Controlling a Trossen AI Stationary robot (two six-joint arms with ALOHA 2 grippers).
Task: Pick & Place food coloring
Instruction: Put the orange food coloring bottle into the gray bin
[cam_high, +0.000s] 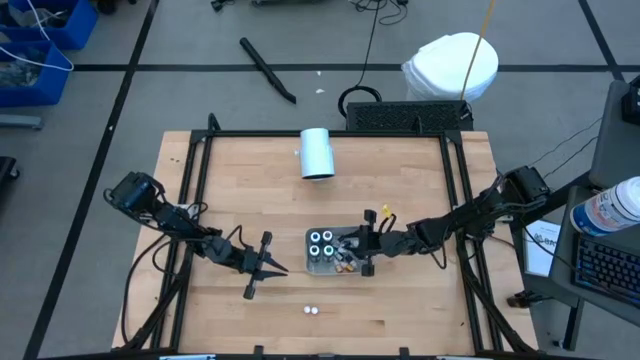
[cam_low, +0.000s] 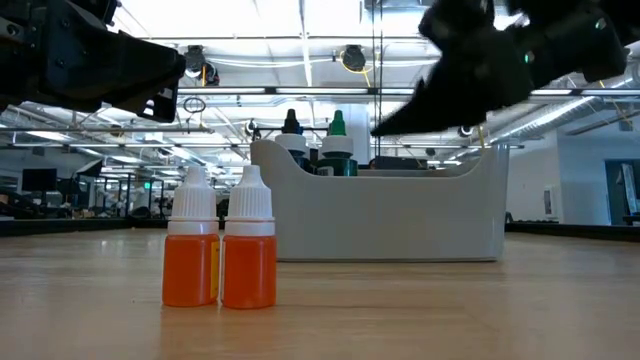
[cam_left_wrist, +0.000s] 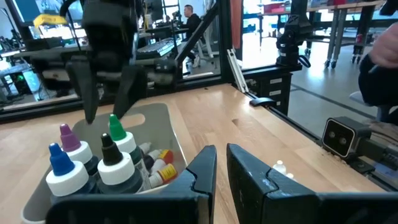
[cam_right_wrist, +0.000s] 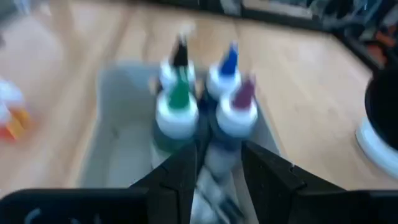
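Observation:
Several food coloring bottles (cam_left_wrist: 93, 162) with blue, purple, green and black tips stand in the left end of the grey tray (cam_high: 335, 252). Smaller red and yellow ones (cam_left_wrist: 158, 169) lie beside them in the tray. Two orange, white-capped bottles (cam_low: 220, 250) stand upright on the table near its front edge (cam_high: 312, 310). My right gripper (cam_high: 367, 246) hovers over the tray's right part, open (cam_right_wrist: 217, 165), with nothing between its fingers (cam_left_wrist: 106, 93). My left gripper (cam_high: 266, 262) waits left of the tray, slightly open and holding nothing (cam_left_wrist: 221, 171).
A large white cylinder (cam_high: 317, 152) lies on the table's far side. A black frame (cam_high: 200, 150) runs around the tabletop. Bare wood lies between the tray and the table's front edge, apart from the two orange bottles.

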